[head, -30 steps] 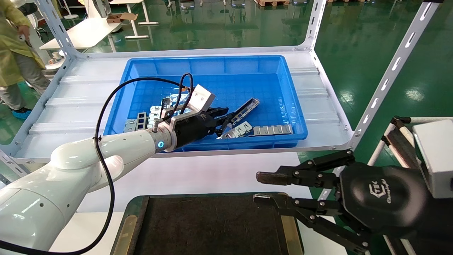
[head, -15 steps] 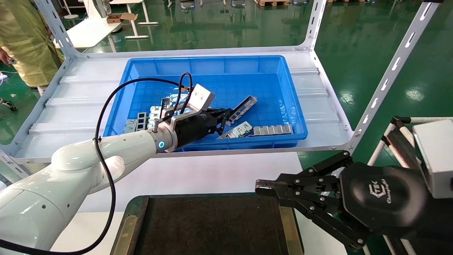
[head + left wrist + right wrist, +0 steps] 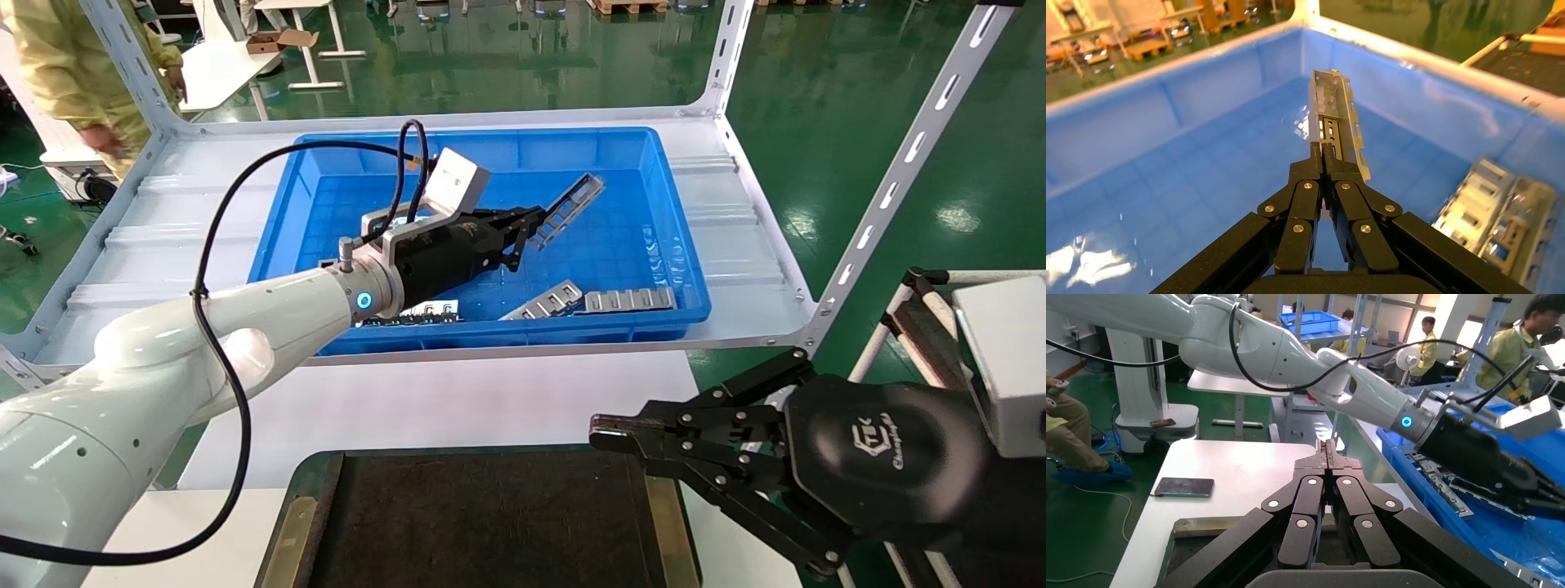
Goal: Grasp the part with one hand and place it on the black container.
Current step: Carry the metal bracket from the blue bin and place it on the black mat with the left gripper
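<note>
My left gripper (image 3: 529,219) is shut on one end of the part (image 3: 567,207), a slim grey channel bar with rectangular cutouts, and holds it lifted and tilted above the floor of the blue bin (image 3: 490,147). In the left wrist view the part (image 3: 1337,119) sticks out past the closed gripper (image 3: 1322,149). The black container (image 3: 482,523) lies at the near edge, with brass strips along its sides. My right gripper (image 3: 601,426) is shut and empty, hovering over the container's right side; it also shows in the right wrist view (image 3: 1327,447).
Flat silver tabbed strips (image 3: 588,300) and more metal parts (image 3: 409,310) lie in the bin. The bin stands on a white shelf (image 3: 735,245) with slotted uprights (image 3: 899,163). A person in yellow (image 3: 73,57) stands at the far left. A phone (image 3: 1184,487) lies on a white table.
My left gripper closed on the part and lifted it up and back off the bin floor. My right gripper closed its fingers and then stayed still.
</note>
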You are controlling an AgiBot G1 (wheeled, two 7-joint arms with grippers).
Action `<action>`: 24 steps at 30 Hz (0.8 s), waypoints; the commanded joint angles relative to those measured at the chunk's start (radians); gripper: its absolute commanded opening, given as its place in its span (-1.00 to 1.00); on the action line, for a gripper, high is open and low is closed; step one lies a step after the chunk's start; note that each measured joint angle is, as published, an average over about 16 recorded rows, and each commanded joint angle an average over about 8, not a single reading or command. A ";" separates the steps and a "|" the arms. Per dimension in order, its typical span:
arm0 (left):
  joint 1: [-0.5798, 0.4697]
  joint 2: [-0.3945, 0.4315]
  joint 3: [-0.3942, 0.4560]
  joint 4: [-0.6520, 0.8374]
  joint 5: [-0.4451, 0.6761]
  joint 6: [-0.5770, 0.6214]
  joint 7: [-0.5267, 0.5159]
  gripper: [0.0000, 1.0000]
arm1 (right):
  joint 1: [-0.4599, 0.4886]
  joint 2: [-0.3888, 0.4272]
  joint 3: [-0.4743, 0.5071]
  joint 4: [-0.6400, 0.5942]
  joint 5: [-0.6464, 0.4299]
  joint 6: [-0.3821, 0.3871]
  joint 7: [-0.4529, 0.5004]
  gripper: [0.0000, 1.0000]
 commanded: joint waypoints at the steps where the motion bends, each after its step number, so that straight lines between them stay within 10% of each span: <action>1: -0.009 -0.002 -0.004 0.006 -0.015 0.021 0.012 -1.00 | 0.000 0.000 0.000 0.000 0.000 0.000 0.000 -1.00; 24: -0.018 -0.122 -0.041 0.063 -0.093 0.550 0.053 -1.00 | 0.000 0.001 -0.001 0.000 0.001 0.001 -0.001 -1.00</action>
